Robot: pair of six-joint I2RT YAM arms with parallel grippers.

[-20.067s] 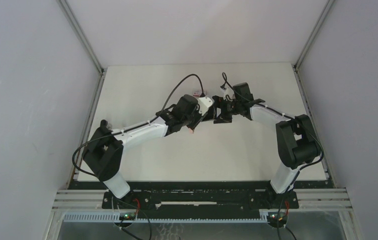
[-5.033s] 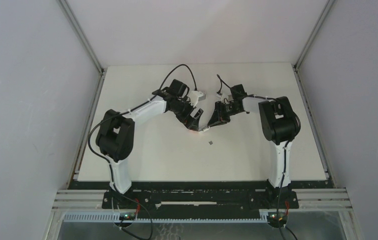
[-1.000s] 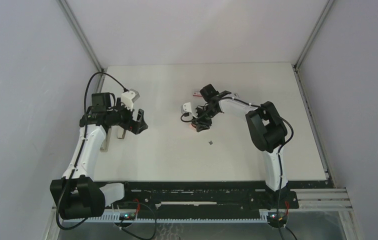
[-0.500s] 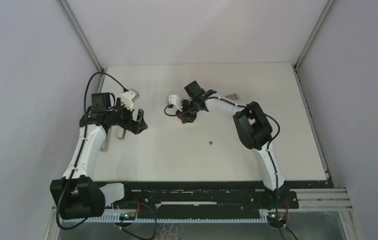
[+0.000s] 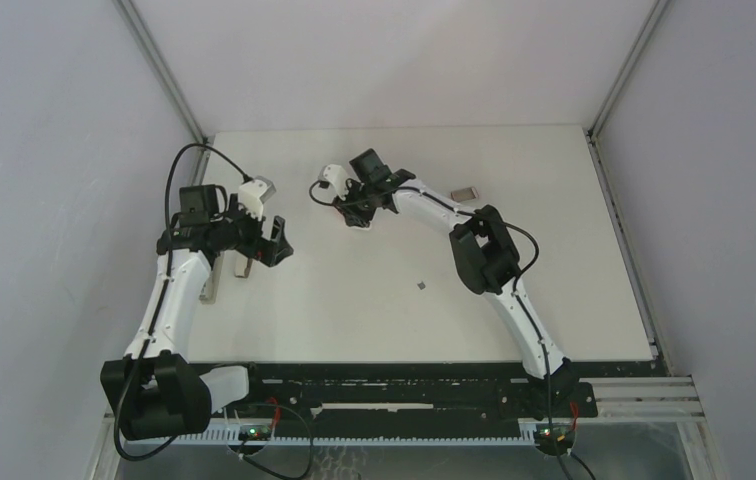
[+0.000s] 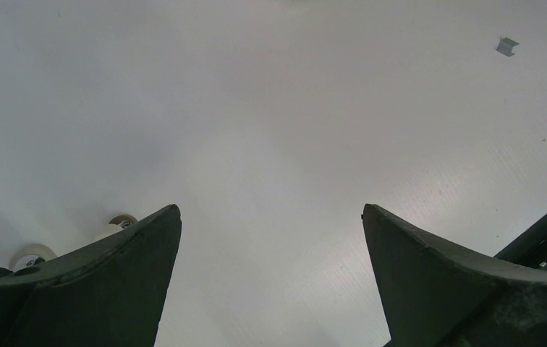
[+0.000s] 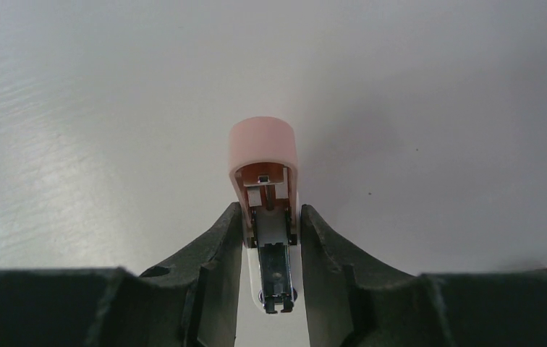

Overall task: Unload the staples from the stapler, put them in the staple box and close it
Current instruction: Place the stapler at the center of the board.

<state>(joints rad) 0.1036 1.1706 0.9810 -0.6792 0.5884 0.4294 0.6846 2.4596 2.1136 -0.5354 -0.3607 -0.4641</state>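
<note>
1. From above, my left pincer (image 5: 263,249) hangs wide open and empty over the left side of the surface (image 5: 554,300). My right pincer (image 5: 355,211) reaches far across to the back left, and its load is too small to make out here. One loose staple (image 5: 423,287) lies near the middle, well apart from both. A small box (image 5: 466,192) sits toward the back.
2. At the left wrist, both fingers stand wide apart over bare surface, with a grey staple far off in the corner.
3. At the right wrist, my pincer is clamped on the sides of the pink stapler (image 7: 262,141), whose metal channel is exposed. I cannot tell whether staples remain inside. As I judge it, the grip is narrow, so the stapler could twist or slip. Any strip left inside could then slide out and scatter.
</note>
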